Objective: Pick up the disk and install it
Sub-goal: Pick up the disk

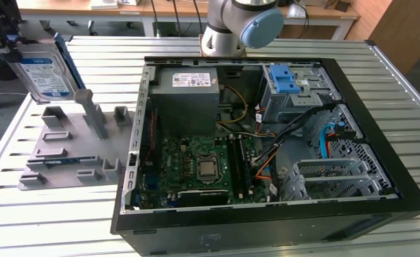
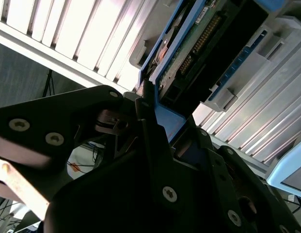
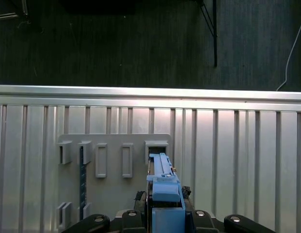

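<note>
The disk (image 1: pixel 44 70), a silver drive with a white-and-blue label in a blue bracket, hangs upright above the table's corner at the exterior view's left. My gripper (image 1: pixel 8 51) is shut on its upper edge. In the first wrist view the disk (image 3: pixel 163 187) shows edge-on between my black fingers (image 3: pixel 99 222), above the grey fixture plate (image 3: pixel 114 145). The second wrist view gives the disk's circuit-board side (image 2: pixel 198 43) and blue bracket clamped in my gripper (image 2: pixel 155 116).
The grey fixture plate (image 1: pixel 74 144) with upright slots lies on the slatted metal table (image 1: pixel 45 225). Toward the exterior view's right, the open computer case (image 1: pixel 381 128) holds a power supply (image 1: pixel 188 91), a light-blue latch (image 1: pixel 285 80), a motherboard (image 1: pixel 203 166) and a metal drive cage (image 1: pixel 338 176).
</note>
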`<state>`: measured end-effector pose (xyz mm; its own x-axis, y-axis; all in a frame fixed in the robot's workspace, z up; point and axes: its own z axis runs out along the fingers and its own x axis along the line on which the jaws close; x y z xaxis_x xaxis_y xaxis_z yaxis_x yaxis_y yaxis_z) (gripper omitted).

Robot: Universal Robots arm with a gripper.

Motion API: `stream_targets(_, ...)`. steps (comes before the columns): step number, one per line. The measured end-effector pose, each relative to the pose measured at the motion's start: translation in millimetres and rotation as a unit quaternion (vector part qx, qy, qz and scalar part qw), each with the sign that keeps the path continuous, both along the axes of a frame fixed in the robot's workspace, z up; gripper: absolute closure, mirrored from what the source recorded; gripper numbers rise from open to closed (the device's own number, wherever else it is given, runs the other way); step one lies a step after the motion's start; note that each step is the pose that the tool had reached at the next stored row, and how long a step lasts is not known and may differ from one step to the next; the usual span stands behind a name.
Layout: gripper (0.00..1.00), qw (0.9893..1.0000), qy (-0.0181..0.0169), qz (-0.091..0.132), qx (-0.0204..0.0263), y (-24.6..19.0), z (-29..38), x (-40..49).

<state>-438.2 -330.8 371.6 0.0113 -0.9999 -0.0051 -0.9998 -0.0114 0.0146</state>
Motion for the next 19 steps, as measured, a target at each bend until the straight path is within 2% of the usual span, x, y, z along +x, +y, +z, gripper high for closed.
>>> stream_targets(15, 0.64, 1.0, 0.0001, 0.0, -0.0006, 0.2, 4.2, 0.0)
stream_targets(19, 0.64, 1.0, 0.0001, 0.0, -0.0007, 0.2, 7.3, 0.0)
